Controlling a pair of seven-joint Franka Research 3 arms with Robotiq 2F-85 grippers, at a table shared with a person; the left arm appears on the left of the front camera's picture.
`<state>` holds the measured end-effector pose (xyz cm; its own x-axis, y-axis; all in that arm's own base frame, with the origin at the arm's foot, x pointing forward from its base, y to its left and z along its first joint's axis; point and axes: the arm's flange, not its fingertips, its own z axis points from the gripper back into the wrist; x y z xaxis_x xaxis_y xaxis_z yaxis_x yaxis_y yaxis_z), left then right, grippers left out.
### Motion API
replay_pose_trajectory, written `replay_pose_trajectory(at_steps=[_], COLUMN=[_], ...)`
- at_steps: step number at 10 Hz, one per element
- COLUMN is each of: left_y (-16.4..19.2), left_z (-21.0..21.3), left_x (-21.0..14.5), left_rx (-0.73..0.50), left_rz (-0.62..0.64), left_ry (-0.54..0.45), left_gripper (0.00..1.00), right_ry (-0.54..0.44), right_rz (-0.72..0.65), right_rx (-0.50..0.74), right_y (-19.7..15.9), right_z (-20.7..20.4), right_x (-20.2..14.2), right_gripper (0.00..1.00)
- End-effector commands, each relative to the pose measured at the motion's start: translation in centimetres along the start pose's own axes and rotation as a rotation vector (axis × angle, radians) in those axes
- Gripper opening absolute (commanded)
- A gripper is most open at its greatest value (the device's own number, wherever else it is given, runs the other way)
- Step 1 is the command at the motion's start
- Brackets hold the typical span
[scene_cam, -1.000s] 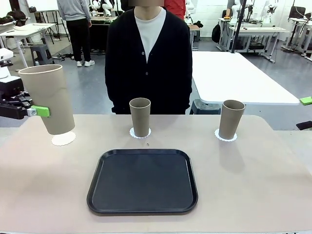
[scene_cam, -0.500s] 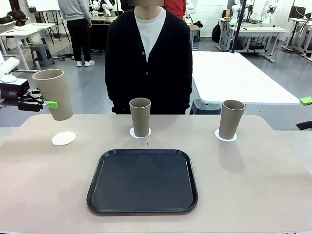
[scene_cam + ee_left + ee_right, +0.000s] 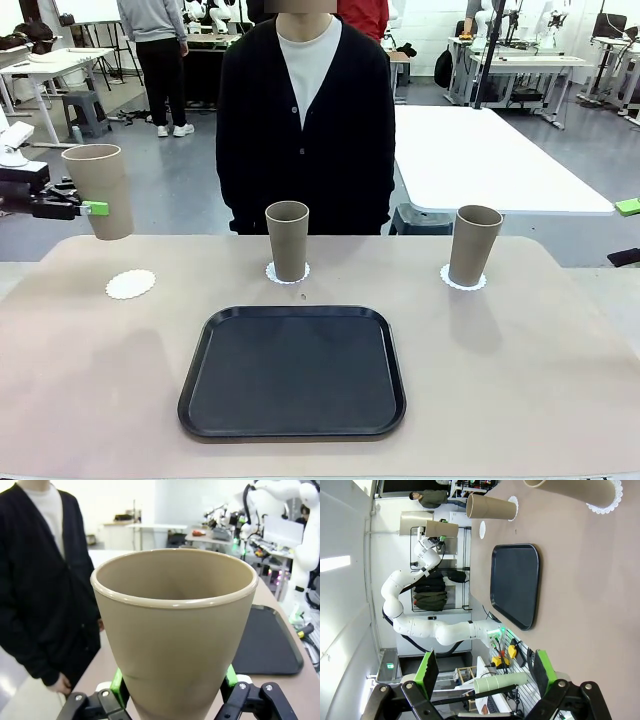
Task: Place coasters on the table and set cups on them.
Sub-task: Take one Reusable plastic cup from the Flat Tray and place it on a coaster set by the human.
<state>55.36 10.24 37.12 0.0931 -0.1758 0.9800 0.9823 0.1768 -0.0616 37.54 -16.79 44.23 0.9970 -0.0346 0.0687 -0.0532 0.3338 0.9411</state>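
Front view: the left gripper [image 3: 88, 208] clamps a tan cup [image 3: 99, 190] upright in the air beyond the table's [image 3: 520, 370] far left corner, above and behind the one bare coaster [image 3: 131, 284]. Setting it well likely means bringing the base down square over that scalloped disc and letting go only once it sits flat, since the thin coaster could slide under a skewed touch. Two other cups [image 3: 287, 240] [image 3: 474, 244] already stand on their coasters [image 3: 271, 272] [image 3: 447, 277] along the far edge, a black tray [image 3: 293, 372] empty in the middle. A person [image 3: 306, 110] stands opposite. The right gripper [image 3: 485, 672], seen from its wrist camera, hangs wide apart, holding nothing, off the table.
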Motion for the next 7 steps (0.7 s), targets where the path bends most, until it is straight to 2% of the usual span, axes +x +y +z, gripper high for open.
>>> replay_pose_trajectory(at_steps=[1,3,7], left_y=[-1.8,-2.3,-2.4], left_z=[0.7,0.6,-0.1], left_x=[-0.4,-1.5,-2.6], left_rx=[-0.031,-0.019,0.05], left_rz=[-0.059,-0.134,-0.137], left_ry=[-0.005,-0.02,-0.03], left_gripper=[0.85,0.85,0.85], right_ry=[0.001,0.001,0.001], right_rz=[0.009,0.009,0.009], right_rx=[-0.001,-0.001,-0.001], right_y=[0.0,0.0,0.0], right_z=[0.0,0.0,0.0], right_x=[0.1,0.1,0.1], right_gripper=[1.0,1.0,1.0])
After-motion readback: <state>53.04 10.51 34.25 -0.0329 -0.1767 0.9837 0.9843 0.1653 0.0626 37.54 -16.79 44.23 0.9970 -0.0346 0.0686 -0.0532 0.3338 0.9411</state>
